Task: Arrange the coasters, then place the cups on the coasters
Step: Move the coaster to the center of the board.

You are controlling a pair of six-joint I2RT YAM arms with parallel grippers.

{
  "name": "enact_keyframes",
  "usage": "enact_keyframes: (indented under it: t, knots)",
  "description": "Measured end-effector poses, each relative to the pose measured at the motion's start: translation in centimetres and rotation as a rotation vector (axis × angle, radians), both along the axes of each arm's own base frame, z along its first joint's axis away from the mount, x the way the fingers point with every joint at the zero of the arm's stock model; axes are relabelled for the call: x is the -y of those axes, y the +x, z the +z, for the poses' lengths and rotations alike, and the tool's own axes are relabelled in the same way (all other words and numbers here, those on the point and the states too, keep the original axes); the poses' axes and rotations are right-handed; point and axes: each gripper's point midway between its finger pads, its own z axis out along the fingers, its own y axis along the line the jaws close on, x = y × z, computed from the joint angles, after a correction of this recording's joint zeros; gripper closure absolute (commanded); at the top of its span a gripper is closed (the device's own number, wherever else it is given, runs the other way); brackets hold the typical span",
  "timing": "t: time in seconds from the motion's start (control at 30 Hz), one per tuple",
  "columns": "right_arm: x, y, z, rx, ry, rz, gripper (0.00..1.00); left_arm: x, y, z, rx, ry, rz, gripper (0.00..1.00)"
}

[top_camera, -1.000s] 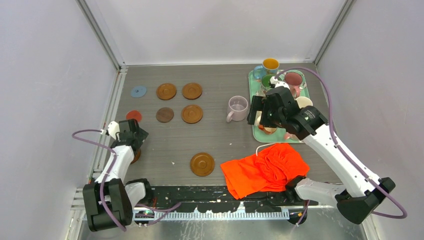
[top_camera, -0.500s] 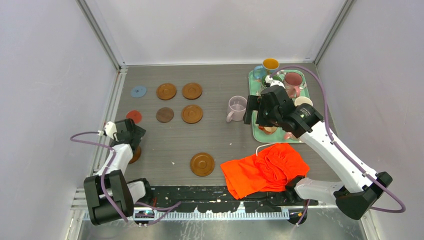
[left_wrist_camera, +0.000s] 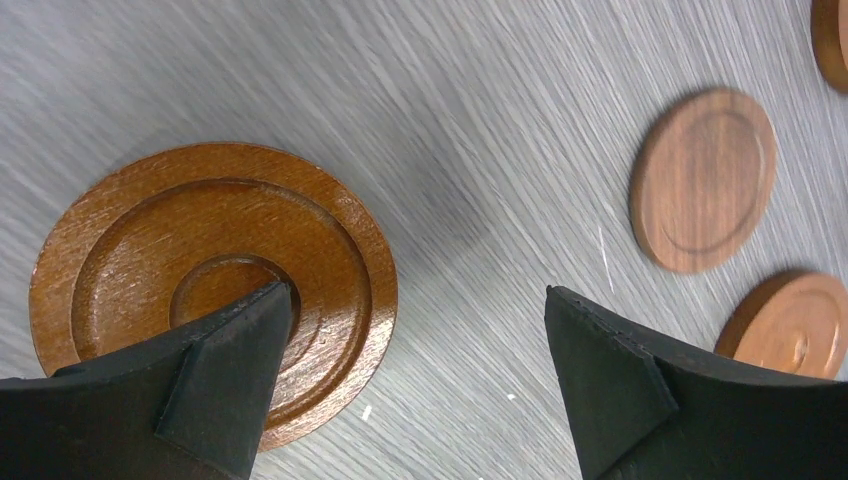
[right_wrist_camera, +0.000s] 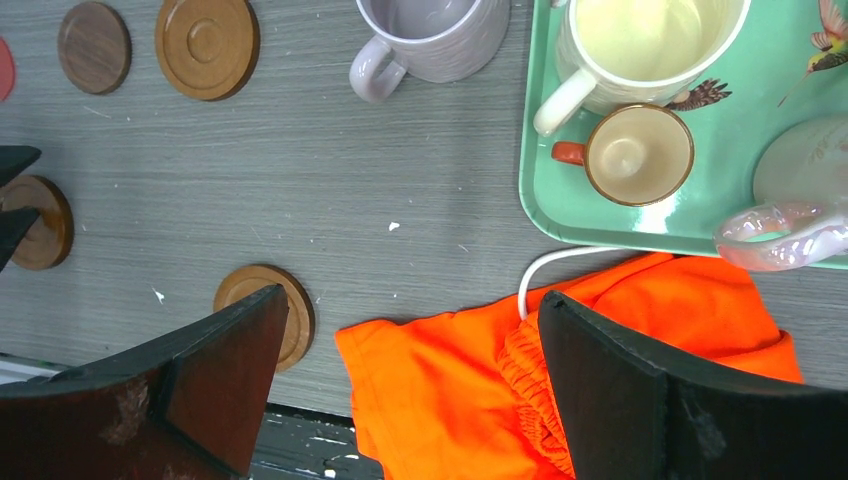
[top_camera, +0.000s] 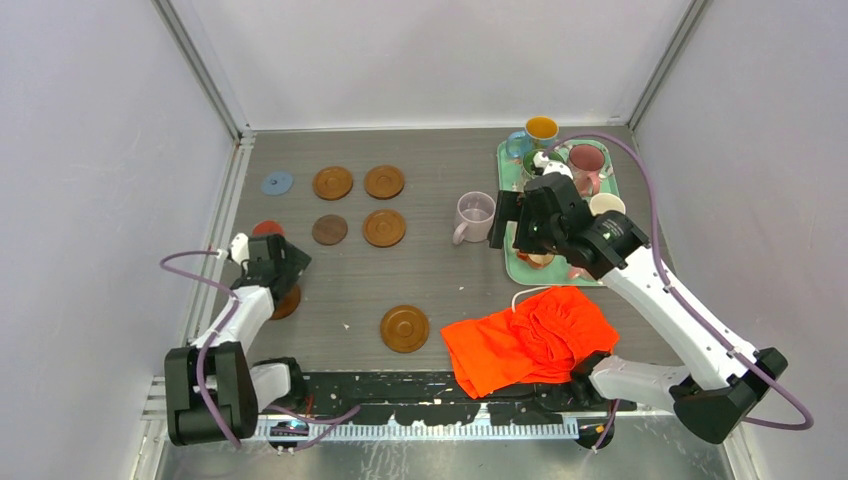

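Both of my claws stand open with nothing between the jaws. My left claw [left_wrist_camera: 415, 300] hangs low over the near left of the table [top_camera: 440, 285]. In the wrist view one finger overlaps a brown grooved coaster [left_wrist_camera: 150, 240]; contact cannot be confirmed. Beyond it the other coasters lie flat and apart from one another. Far row, left to right: blue coaster [top_camera: 277, 182], first brown coaster [top_camera: 333, 182], second brown coaster [top_camera: 384, 181]. Middle row: red-orange coaster [top_camera: 267, 229] just beyond the claw, dark coaster [top_camera: 329, 229], third brown coaster [top_camera: 384, 227]. A lone coaster [top_camera: 404, 328] lies near the front edge. My right claw [right_wrist_camera: 410, 298] is held high over the table's right half, beside the teal tray [right_wrist_camera: 560, 215]. The lilac mug [top_camera: 475, 215] stands upright directly on the table, just left of the tray. On the tray are the cream mug [right_wrist_camera: 645, 35], the small orange-copper cup [right_wrist_camera: 638, 153] just beside it, and the pink-maroon mug [top_camera: 586, 160]. The blue mug [top_camera: 541, 128], orange inside, stands at the tray's far end. An orange cloth [top_camera: 530, 340] lies bunched just in front of the tray.
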Motion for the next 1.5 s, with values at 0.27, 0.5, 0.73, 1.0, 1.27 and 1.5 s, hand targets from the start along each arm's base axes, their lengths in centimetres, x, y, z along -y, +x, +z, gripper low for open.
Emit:
enact_keyframes:
  t: [0.27, 0.5, 0.73, 1.0, 1.27, 1.5]
  knots:
    - [0.5, -0.3, 0.4, 0.035, 0.015, -0.010, 0.00, 3.7, 1.4, 0.0, -0.023, -0.011, -0.118, 0.00]
    - [0.6, -0.4, 0.3, 0.050, 0.023, -0.015, 0.00, 5.1, 2.0, 0.0, -0.041, -0.017, -0.166, 0.00]
    - [0.7, -0.3, 0.2, 0.050, 0.022, -0.017, 0.00, 5.1, 1.5, -0.1, -0.065, -0.007, -0.169, 0.00]
    - [0.7, -0.3, 0.3, 0.052, 0.023, -0.017, 0.00, 4.9, 0.8, 0.7, -0.089, 0.012, -0.187, 0.00]
    - [0.9, -0.4, 0.4, 0.064, 0.025, -0.023, 0.00, 6.9, 1.5, 3.5, -0.032, 0.031, -0.271, 0.00]
    - [1.2, -0.4, 0.2, 0.068, 0.016, -0.034, 0.00, 12.3, -0.4, 3.9, -0.044, 0.036, -0.470, 0.00]
